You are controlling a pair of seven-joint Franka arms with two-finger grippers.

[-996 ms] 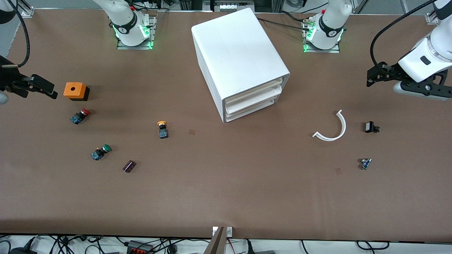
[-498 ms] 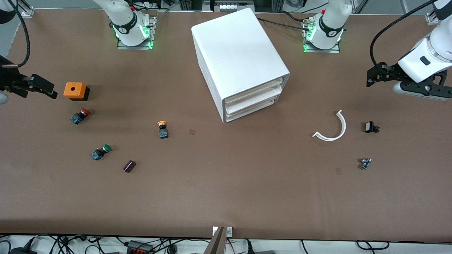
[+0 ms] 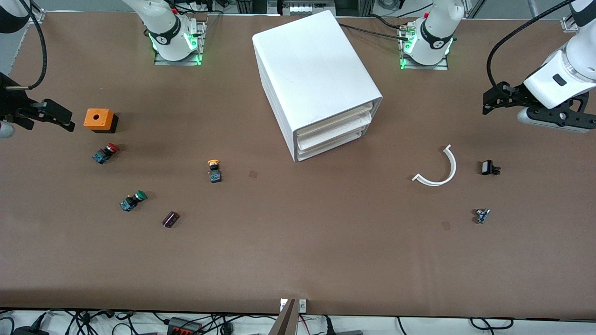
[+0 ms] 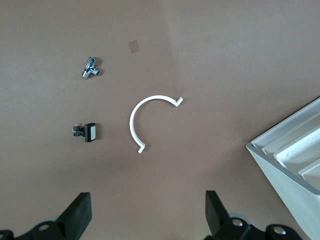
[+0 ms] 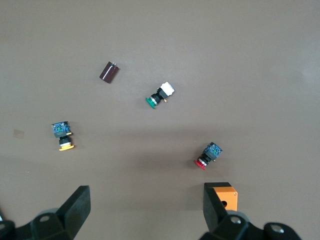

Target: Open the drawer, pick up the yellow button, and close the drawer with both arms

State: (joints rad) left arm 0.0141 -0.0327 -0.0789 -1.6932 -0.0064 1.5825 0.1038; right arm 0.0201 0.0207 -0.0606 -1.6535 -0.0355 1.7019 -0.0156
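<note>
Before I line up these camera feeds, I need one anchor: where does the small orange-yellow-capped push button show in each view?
Front view: the small orange-yellow-capped push button lies on the table, toward the right arm's end from the white cabinet.
Left wrist view: not in it.
Right wrist view: it shows here.
Shared landmark: the green-capped push button, seen in the front and right wrist views.

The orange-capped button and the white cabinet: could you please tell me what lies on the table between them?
Only bare brown table, apart from a small dark square mark, lies between the orange-capped button and the white cabinet, as the front view shows.
</note>
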